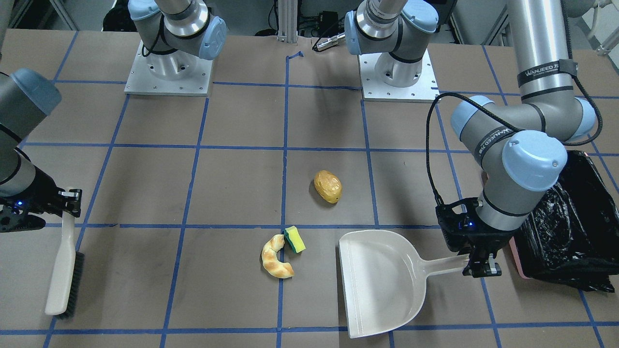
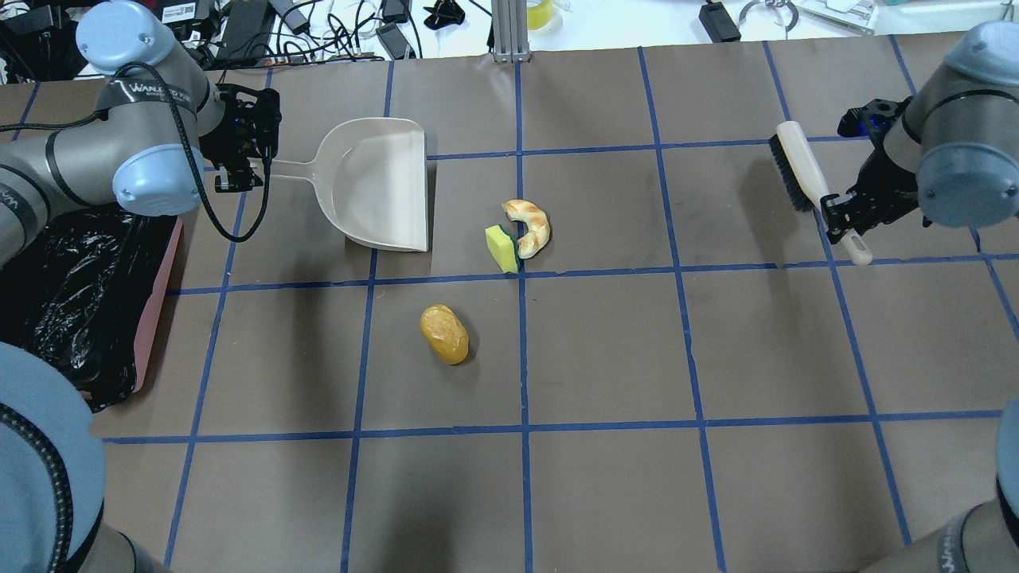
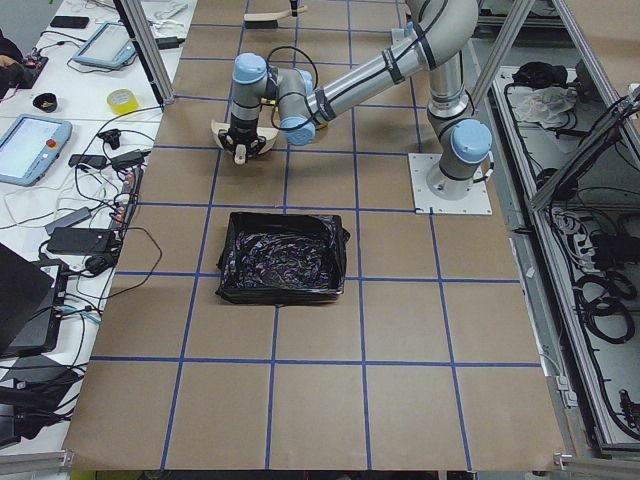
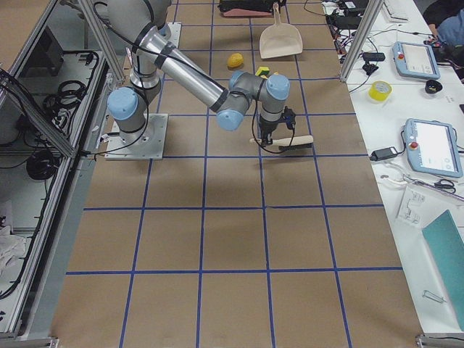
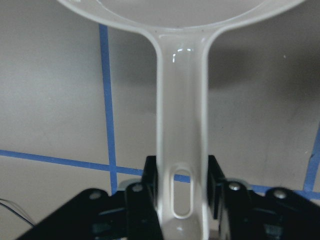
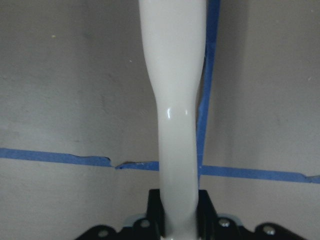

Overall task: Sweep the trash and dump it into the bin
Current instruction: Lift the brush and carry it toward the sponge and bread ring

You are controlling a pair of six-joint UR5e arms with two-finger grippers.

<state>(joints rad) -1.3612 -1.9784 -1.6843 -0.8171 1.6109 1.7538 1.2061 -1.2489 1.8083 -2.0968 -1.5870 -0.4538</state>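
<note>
The potato-like lump point(image 1: 328, 186) point(image 2: 445, 334) lies mid-table. The croissant-like piece point(image 1: 275, 256) point(image 2: 532, 225) and the yellow-green sponge point(image 1: 294, 239) point(image 2: 501, 247) touch each other beside the beige dustpan point(image 1: 382, 280) point(image 2: 386, 183), which is held above the table. My left gripper point(image 1: 479, 267) point(image 2: 239, 169) point(image 5: 182, 200) is shut on the dustpan's handle. My right gripper point(image 1: 65, 200) point(image 2: 845, 219) point(image 6: 177, 210) is shut on the handle of the beige brush point(image 1: 65, 268) point(image 2: 800, 171), far from the trash. The pink bin point(image 1: 570, 222) point(image 2: 87, 302) point(image 3: 282, 258) with a black bag stands by my left arm.
Blue tape lines grid the brown table. The two arm bases point(image 1: 169, 67) point(image 1: 399, 72) stand at the robot's side. Cables and devices point(image 2: 334, 24) lie past the far edge. Operators' tablets point(image 4: 431, 145) sit on the side bench.
</note>
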